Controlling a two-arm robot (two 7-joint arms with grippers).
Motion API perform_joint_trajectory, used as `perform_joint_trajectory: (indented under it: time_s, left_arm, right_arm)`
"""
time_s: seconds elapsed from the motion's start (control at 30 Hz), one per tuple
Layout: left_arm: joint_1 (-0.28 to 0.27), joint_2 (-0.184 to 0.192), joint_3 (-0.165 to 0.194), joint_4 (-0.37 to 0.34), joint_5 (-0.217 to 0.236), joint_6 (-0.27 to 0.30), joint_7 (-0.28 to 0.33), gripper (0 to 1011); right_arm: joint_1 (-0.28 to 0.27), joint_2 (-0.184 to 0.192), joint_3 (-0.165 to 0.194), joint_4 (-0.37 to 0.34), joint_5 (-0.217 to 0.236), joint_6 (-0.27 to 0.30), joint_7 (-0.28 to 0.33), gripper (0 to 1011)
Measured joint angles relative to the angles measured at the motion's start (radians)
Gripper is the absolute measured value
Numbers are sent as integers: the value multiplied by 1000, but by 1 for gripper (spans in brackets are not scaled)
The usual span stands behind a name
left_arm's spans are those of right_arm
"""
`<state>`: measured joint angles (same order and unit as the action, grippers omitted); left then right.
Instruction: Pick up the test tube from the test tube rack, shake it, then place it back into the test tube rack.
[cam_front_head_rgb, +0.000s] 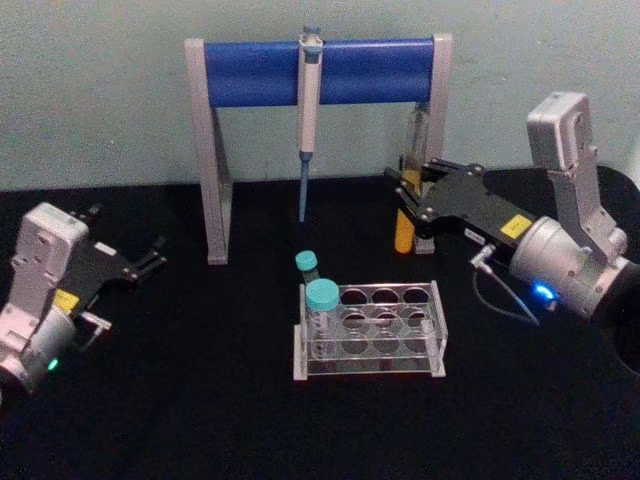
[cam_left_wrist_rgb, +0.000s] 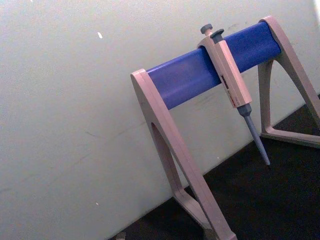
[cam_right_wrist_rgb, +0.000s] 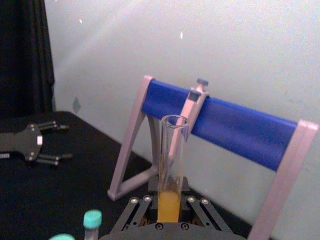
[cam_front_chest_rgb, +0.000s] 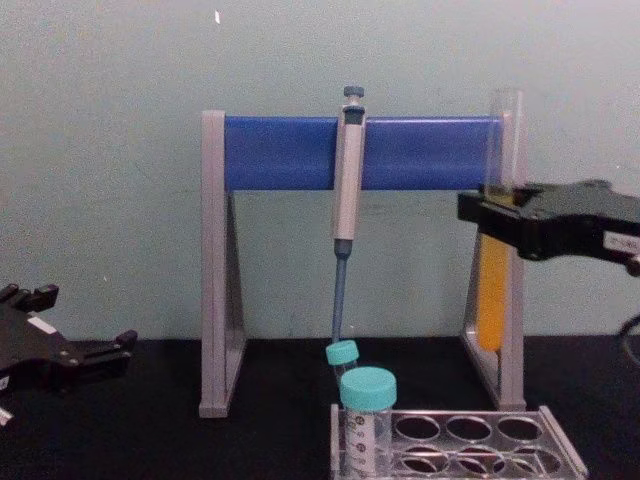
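No writing can be read anywhere. A yellow sticker sits on the body of the right gripper, behind its fingers. A second yellow sticker sits likewise behind the left gripper; the print on both is too small to make out.

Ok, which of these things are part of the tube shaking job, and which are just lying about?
In the job: test tube, held in the right gripper above the table; rack.
Lying about: stand; pipette hung on it; two capped tubes at the rack's left end; left gripper, parked on the left.
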<state>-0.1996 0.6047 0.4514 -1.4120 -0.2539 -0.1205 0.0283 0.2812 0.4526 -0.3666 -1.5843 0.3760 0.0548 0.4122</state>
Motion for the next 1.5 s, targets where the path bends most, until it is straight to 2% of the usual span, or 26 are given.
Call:
perform_joint_trajectory:
  time_s: [0.23,0.43,0.67,0.9,1.1,1.5]
  left_arm:
    - [0,0,0,0,0,0,0,1001]
    - [0,0,0,0,0,0,0,1001]
    - [0,0,0,0,0,0,0,1001]
    - [0,0,0,0,0,0,0,1001]
    - [0,0,0,0,0,0,0,1001]
    - [0,0,0,0,0,0,0,1001]
  right_arm:
    - [-68,45,21,-85,16,78,-2,232]
    - [-83,59,12,-112,53,105,33,232]
    - [-31,24,-39,-59,86,73,79,232]
    - [35,-19,-70,23,70,25,70,232]
    - [62,-35,-66,63,39,11,31,232]
    - [53,-35,-35,65,24,19,3,232]
